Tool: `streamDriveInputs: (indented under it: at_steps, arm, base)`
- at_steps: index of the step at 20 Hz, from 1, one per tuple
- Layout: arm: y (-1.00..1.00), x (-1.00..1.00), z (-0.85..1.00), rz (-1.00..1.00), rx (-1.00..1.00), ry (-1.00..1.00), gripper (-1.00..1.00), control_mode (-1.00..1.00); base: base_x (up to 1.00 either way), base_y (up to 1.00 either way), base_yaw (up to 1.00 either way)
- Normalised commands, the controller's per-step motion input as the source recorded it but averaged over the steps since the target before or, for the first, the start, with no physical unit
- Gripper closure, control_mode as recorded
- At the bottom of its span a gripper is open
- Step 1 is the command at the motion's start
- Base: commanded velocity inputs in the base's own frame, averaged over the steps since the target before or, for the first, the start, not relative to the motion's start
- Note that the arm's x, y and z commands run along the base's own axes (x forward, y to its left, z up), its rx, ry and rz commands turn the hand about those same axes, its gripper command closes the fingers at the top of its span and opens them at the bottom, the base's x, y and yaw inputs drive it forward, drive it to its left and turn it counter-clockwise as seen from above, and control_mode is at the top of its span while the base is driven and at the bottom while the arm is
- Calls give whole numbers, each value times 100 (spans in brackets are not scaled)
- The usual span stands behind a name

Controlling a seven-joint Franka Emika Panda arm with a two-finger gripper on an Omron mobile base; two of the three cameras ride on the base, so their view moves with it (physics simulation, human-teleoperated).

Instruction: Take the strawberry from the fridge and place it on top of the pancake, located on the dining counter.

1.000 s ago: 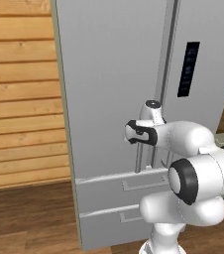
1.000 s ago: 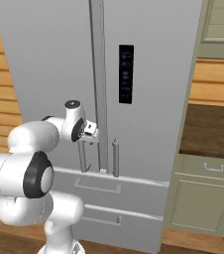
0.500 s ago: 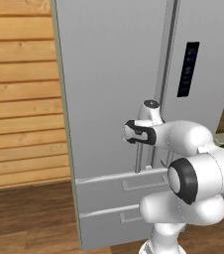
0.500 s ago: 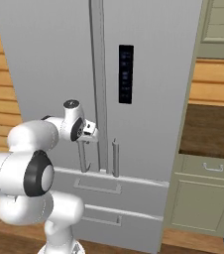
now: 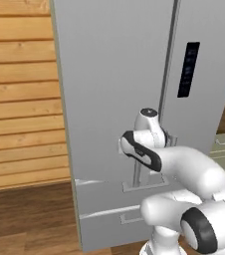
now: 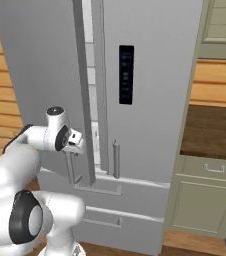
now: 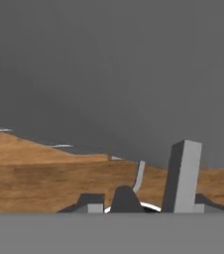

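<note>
Wood-plank walls and a wooden floor are framing the fridge (image 6: pixel 135 75), whose left door (image 6: pixel 40 80) is standing slightly ajar, showing a pale gap. The hand (image 6: pixel 74 145) is sitting at that door's bar handle (image 6: pixel 70 167), apparently pinching it, though the fingers are hard to make out. Door-opening seems the step underway; next calls for swinging it wide. The strawberry, presumably inside, is hidden.

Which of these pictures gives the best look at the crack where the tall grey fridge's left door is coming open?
The right base view: the tall light-grey two-door fridge shows a bright gap beside its swung-out left door. The left base view shows that door's front only, the gap hidden. The hand view shows plain grey door surface above the wooden floor and the gripper fingers.
</note>
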Motion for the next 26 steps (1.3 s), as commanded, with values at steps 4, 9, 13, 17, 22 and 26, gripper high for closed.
streamDriveInputs:
  at_steps: [4, 9, 13, 17, 22, 26]
  arm:
    - [99, -99, -9, 0, 1, 0, 100, -100]
    - [87, -100, -1, 0, 3, 0, 100, -100]
    - [12, -100, 46, 0, 0, -5, 100, -100]
    - [-16, -100, 75, -4, 0, -11, 100, -100]
    - [-25, -100, 90, -6, 0, -6, 100, -100]
    - [-54, -64, 76, -3, 1, -5, 100, -100]
  base:
    - [0, 0, 0]
    - [0, 0, 0]
    - [0, 0, 0]
    - [0, 0, 0]
    - [0, 0, 0]
    - [0, 0, 0]
